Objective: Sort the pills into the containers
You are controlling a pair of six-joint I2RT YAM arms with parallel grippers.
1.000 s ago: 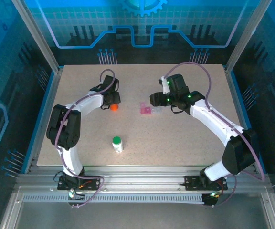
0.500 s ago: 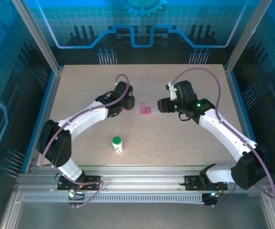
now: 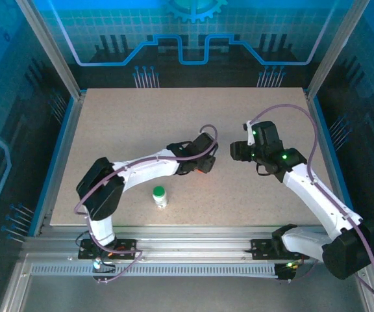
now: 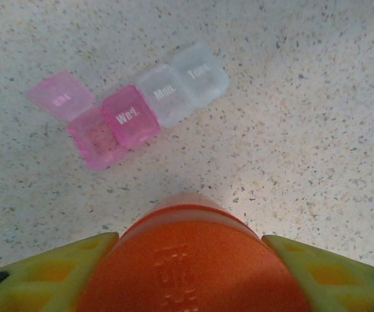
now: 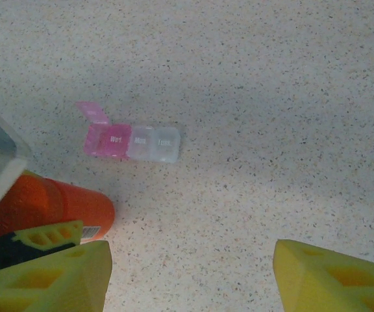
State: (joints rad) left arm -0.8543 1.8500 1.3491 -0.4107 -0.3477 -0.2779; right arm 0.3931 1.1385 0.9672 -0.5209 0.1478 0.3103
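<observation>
Left fingers (image 4: 44, 276) clamp the orange bottle (image 4: 193, 260); right fingers (image 5: 330, 279) gape empty. We hover near the pill box (image 4: 135, 107); next, perhaps, tipping into its open pink cell (image 4: 96, 140).

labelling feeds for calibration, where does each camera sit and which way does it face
top external: above and behind the robot, facing down at the table; left arm, left gripper, right arm, right gripper show
left wrist: on the left wrist, facing down at a weekday pill organizer; its fingers clamp the orange bottle
right wrist: on the right wrist, facing down between its open fingers
shared: both wrist views show organizer and orange bottle
</observation>
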